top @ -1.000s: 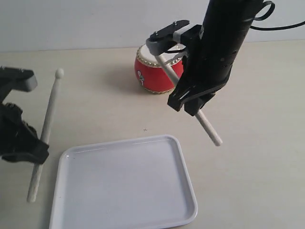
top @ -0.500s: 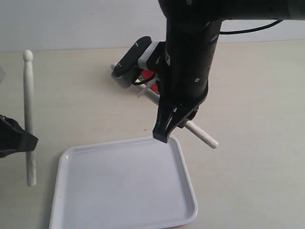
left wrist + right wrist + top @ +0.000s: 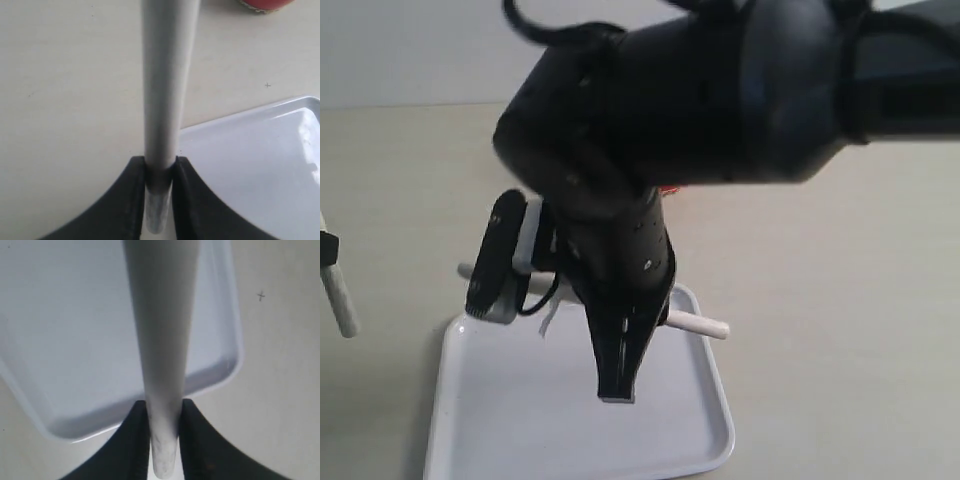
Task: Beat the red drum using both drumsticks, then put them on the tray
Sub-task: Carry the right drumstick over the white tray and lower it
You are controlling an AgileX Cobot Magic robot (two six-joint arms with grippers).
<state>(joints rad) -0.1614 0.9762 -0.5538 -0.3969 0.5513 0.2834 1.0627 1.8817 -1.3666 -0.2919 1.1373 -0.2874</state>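
Right gripper [image 3: 164, 411], its two black fingers clamped on the lower end of the right stick [image 3: 162, 315], fills the middle of the right wrist view. That pale stick runs up the frame over the tray [image 3: 75, 340], with the fingers close to the tray's rounded corner. Whether the stick touches the tray cannot be told.

In the exterior view the large black right arm [image 3: 720, 90] reaches across the middle and covers most of the scene. The right stick [image 3: 700, 324] lies nearly level across the upper edge of the white tray [image 3: 700, 440], one end poking out past the tray's upper right corner.

Left gripper [image 3: 160, 167] is closed on the left stick [image 3: 167, 75], which rises straight up the left wrist view. Beside it at lower right is a corner of the tray [image 3: 260, 150]; a sliver of the red drum [image 3: 262, 4] shows at the top right edge.

At the far left edge of the exterior view, only the left stick's lower end [image 3: 340, 305] shows, above the beige table [image 3: 840, 300] and well apart from the tray.
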